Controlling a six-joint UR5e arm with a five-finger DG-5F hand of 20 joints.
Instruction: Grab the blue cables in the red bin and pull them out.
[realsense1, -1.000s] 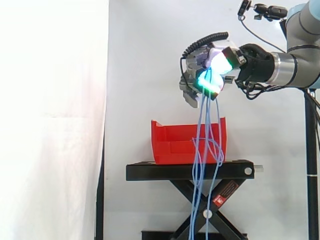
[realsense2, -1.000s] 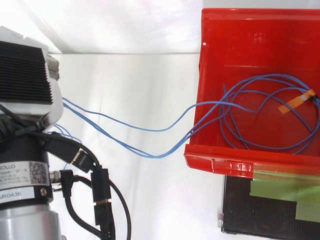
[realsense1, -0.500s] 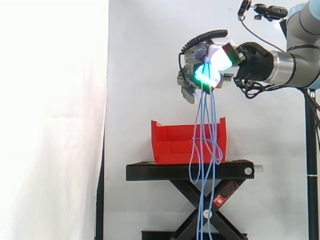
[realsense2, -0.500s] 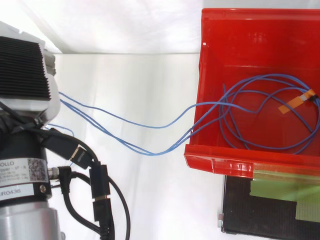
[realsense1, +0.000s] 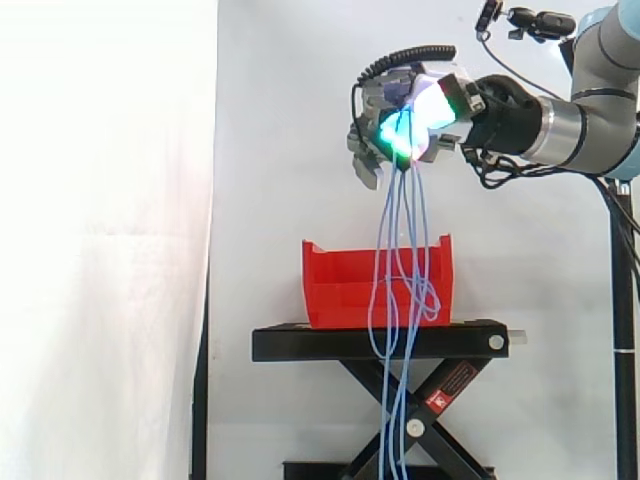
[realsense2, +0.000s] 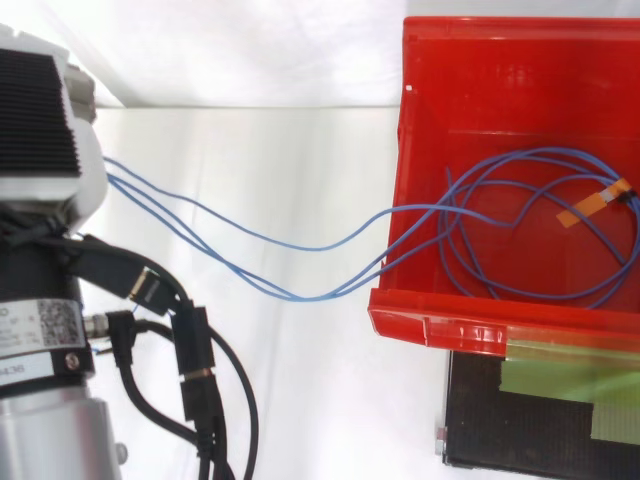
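My hand (realsense1: 412, 115) is high above the red bin (realsense1: 340, 290), its glowing fingers curled round a bundle of thin blue cables (realsense1: 402, 260). The strands hang straight down from the hand past the bin's front and below the stand. In the top view the cables (realsense2: 260, 262) stretch from under the hand's housing (realsense2: 40, 130) at the left across to the red bin (realsense2: 500, 60), climb over its rim and end in loose coils (realsense2: 540, 235) on the bin floor, where an orange tape tag (realsense2: 593, 203) binds them.
The bin sits on a black scissor-lift stand (realsense1: 385, 342) before a white curtain (realsense1: 105, 240). The robot's forearm (realsense1: 590, 125) enters from the right. Green tape (realsense2: 570, 385) marks the black platform beside the bin.
The hand has risen and shifted slightly left with the cables in it, so the hanging strands have lifted. In the top view the housing has moved toward the upper left.
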